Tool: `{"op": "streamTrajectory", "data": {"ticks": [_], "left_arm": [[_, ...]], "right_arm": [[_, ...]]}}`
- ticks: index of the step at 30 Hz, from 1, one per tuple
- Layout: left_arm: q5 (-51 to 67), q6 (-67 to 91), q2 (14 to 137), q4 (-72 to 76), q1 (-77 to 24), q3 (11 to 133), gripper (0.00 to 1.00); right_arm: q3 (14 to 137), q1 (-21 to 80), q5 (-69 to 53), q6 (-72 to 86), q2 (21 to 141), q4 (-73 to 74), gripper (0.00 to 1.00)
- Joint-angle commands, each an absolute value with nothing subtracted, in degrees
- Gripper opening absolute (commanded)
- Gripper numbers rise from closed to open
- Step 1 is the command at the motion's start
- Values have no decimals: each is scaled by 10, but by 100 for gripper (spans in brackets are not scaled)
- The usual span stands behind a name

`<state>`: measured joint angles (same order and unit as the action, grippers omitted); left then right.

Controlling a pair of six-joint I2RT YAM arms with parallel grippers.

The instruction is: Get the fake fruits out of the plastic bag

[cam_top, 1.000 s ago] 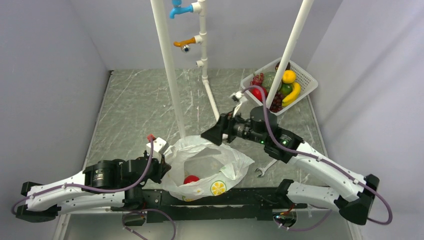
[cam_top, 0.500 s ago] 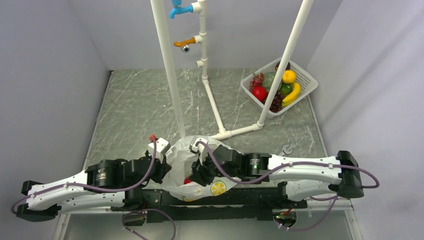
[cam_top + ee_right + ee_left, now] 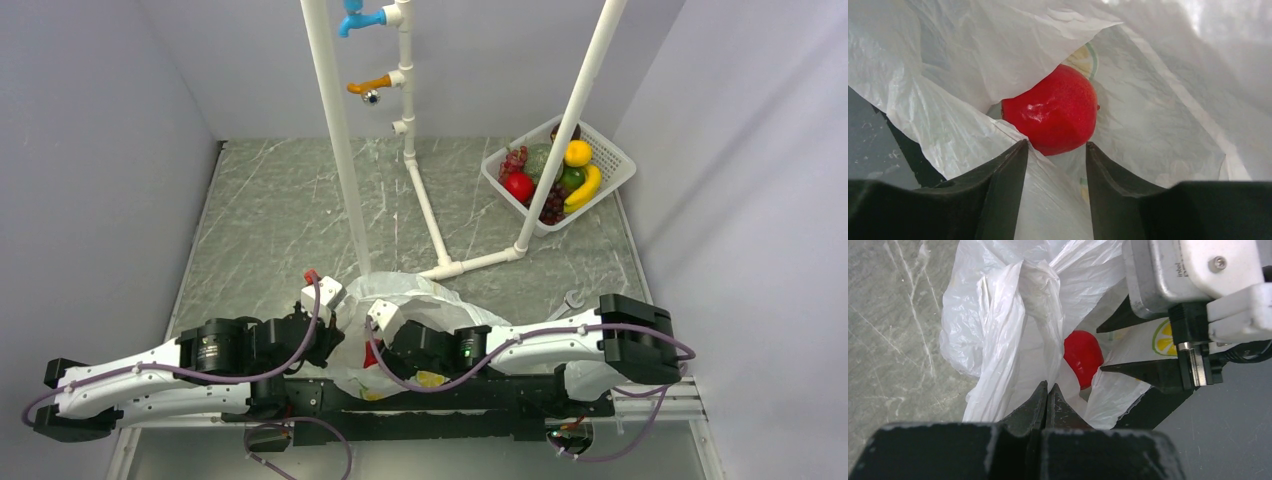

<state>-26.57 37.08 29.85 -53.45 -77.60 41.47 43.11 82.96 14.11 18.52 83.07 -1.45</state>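
The plastic bag [image 3: 410, 296] lies crumpled at the table's near edge, between the arms. My left gripper [image 3: 1047, 388] is shut on a fold of the bag's left rim [image 3: 998, 340]. My right gripper [image 3: 1057, 145] is open and pushed into the bag's mouth. A red apple [image 3: 1053, 112] lies just beyond its fingertips, between them but not touched. A fold of bag film lies over the left finger [image 3: 1003, 175]. The apple [image 3: 1083, 356] also shows in the left wrist view, between the right gripper's fingers [image 3: 1143, 372]. No other fruit shows in the bag.
A white basket [image 3: 618, 158] at the back right holds a red apple [image 3: 518, 186], a banana [image 3: 585, 188], a yellow-orange fruit [image 3: 577, 153], grapes and a green melon. White pipes [image 3: 340, 150] stand mid-table, one leg [image 3: 478, 263] lying just behind the bag. A wrench [image 3: 573, 298] lies right of the bag.
My right arm came down to the bag from above its back edge and has pushed further left into its mouth. The bag has folded around it. My left gripper kept its hold.
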Motion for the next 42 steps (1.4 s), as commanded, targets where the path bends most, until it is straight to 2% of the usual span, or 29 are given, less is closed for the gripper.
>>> {"op": "streamTrajectory", "data": {"ticks": [1,6,9,13,19,26,42], "left_arm": [[-260,367,298,-527,-780,420,0],[-260,369,305,-529,-781,420,0],[-259,367,310,-529,-781,421,0],[-257,367,306,-527,-783,421,0],[-261,369,293,-526,-785,419,0],[-262,369,293,-527,-786,419,0],[-263,369,310,-530,-791,422,0]], "right_arm": [[443,831,127,162,833,-77,54],[424,835,105,156,831,-101,88],[439,836,131,142,854,-99,99],[476,836,199,143,869,-67,99],[476,835,238,145,860,-82,98],[497,836,184,164,909,-73,97],[455,835,171,214,947,-73,95]]}}
